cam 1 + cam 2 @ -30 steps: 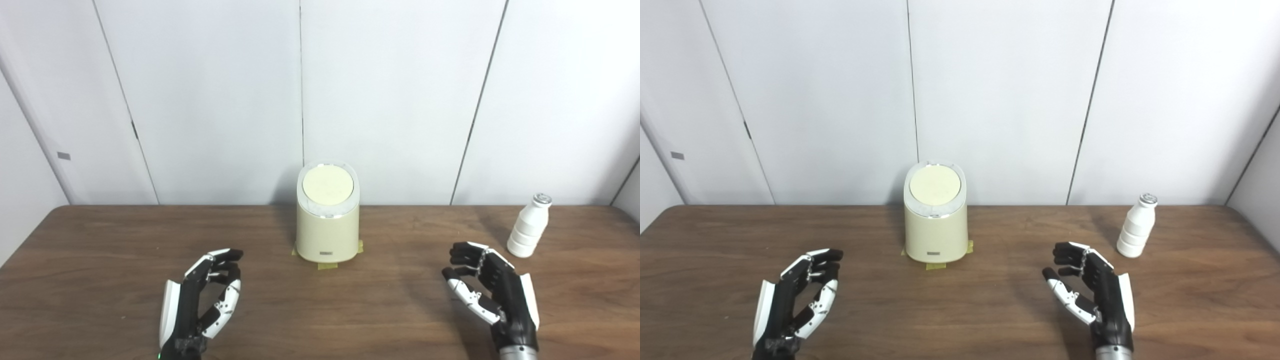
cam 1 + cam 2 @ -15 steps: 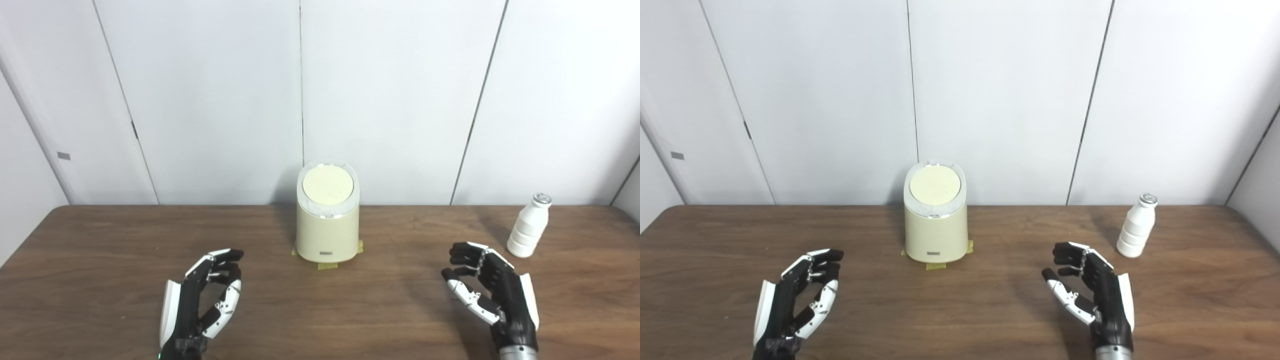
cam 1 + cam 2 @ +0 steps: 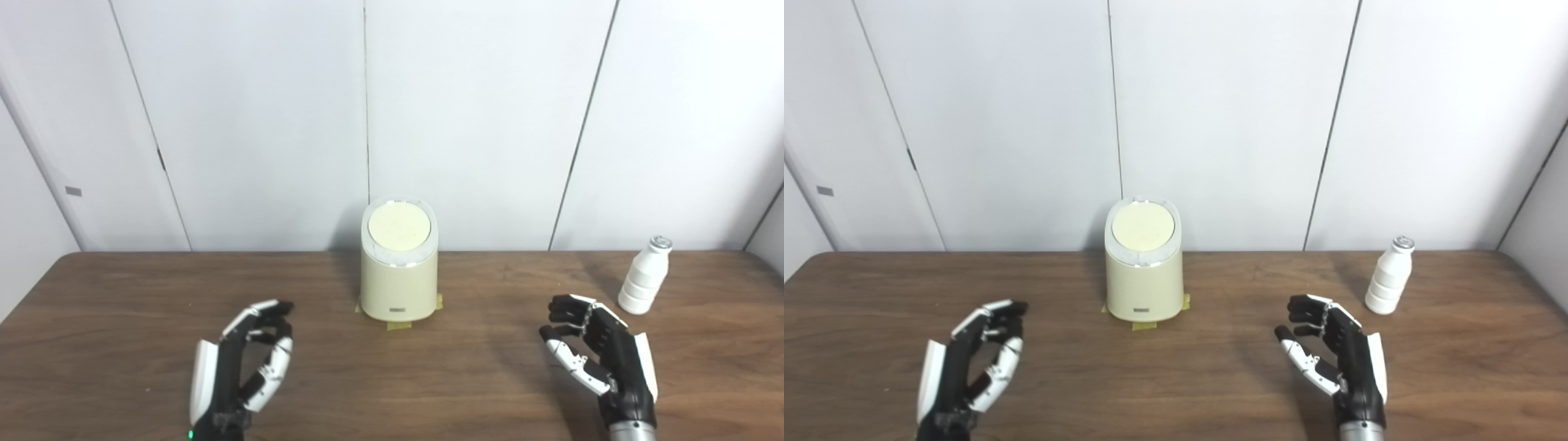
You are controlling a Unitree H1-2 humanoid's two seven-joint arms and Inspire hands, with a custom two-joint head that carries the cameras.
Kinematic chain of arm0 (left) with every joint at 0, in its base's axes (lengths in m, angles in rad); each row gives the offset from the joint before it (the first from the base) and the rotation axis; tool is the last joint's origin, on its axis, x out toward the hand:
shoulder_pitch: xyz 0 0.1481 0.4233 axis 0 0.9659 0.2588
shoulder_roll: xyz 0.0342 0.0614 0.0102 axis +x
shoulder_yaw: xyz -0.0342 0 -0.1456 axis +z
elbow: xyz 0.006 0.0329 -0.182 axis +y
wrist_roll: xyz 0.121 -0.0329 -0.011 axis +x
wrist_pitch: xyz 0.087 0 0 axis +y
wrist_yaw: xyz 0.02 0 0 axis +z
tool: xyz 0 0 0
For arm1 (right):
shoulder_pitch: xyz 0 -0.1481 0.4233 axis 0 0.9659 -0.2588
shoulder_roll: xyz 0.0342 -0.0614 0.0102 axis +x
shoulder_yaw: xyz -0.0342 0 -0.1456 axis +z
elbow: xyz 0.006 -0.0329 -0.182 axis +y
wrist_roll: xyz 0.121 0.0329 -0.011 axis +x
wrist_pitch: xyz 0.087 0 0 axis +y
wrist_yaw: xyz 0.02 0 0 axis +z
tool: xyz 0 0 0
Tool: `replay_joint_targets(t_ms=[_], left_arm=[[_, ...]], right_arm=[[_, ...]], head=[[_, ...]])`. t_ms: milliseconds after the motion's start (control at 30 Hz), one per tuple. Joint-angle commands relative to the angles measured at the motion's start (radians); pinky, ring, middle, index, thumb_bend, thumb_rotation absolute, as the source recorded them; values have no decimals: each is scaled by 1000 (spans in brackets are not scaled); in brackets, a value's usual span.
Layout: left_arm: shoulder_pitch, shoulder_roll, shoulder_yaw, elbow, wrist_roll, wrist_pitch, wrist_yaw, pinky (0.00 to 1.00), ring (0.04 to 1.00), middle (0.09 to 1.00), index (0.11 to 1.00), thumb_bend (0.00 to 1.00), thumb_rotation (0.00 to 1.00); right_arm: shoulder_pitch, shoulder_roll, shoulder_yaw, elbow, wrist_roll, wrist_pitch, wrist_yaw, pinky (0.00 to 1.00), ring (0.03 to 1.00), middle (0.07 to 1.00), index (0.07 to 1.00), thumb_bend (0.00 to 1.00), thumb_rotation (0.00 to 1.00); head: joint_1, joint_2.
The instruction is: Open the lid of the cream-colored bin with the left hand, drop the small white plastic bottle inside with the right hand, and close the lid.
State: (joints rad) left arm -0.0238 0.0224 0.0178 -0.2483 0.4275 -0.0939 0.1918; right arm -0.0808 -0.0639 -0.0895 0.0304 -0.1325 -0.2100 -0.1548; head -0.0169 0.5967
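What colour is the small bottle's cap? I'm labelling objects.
Silvery grey, atop the small white plastic bottle with ribbed sides; clearest in the left eye view.

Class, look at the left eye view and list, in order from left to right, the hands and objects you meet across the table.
left hand → cream-colored bin, lid shut → right hand → small white plastic bottle, standing upright.
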Motion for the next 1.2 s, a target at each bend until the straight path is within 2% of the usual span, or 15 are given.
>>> replay_joint_targets(t_ms=[0,100,200,300,400,600,700,800,867,933,1000,1100,1167], left_arm=[[-99,-12,3,-69,1,66,-21,650,732,753,749,515,671],[-200,-15,6,-109,27,202,-57,718,797,809,804,667,676],[-285,-13,8,-115,37,300,-79,762,841,853,840,723,612],[-378,-4,3,-86,50,373,-94,798,871,879,877,816,587],[-436,9,-15,-66,75,422,-106,784,884,897,906,838,561],[-556,19,-98,-7,218,541,-123,752,877,916,934,948,489],[-600,4,-119,30,270,563,-158,737,889,946,952,979,445],[-638,-8,-141,77,321,563,-198,749,941,995,996,995,328],[-653,-6,-165,106,354,563,-207,787,962,999,999,994,298],[-669,-4,-188,138,375,562,-208,892,990,1000,1000,992,247],[-684,-4,-206,168,392,562,-215,948,998,1000,1000,982,209],[-708,-3,-237,221,425,562,-221,962,1000,1000,1000,963,186],[-721,-2,-254,254,453,562,-218,978,1000,1000,1000,948,209]], right_arm=[[-21,0,3,-4,-10,-40,-7,554,631,642,620,260,172],[-23,1,6,0,-18,-46,-10,552,629,641,620,262,170],[-26,3,8,3,-17,-50,-11,543,627,638,617,261,172],[-29,8,10,7,-18,-47,-17,545,629,637,615,262,184],[-32,10,12,10,-22,-46,-20,542,626,637,616,256,187],[-31,13,14,6,-32,-31,-31,549,629,637,618,263,223],[-29,15,17,2,-34,-33,-35,553,629,637,616,265,230],[-28,15,21,-2,-39,-34,-38,545,622,631,613,262,214],[-26,17,22,-8,-36,-26,-37,545,623,632,614,264,225],[-24,18,22,-13,-35,-21,-38,547,626,634,615,261,218],[-24,17,22,-11,-35,-21,-38,547,626,635,616,262,215],[-24,17,25,-12,-40,-19,-39,546,626,635,615,261,218],[-24,18,26,-12,-43,-20,-39,545,624,635,616,266,221]], head=[[2,2],[1,1],[0,0],[-1,-2],[-1,-3],[-2,-3],[-4,-2],[-9,-1],[-10,-1],[-8,1],[-8,1],[-11,2],[-12,2]])
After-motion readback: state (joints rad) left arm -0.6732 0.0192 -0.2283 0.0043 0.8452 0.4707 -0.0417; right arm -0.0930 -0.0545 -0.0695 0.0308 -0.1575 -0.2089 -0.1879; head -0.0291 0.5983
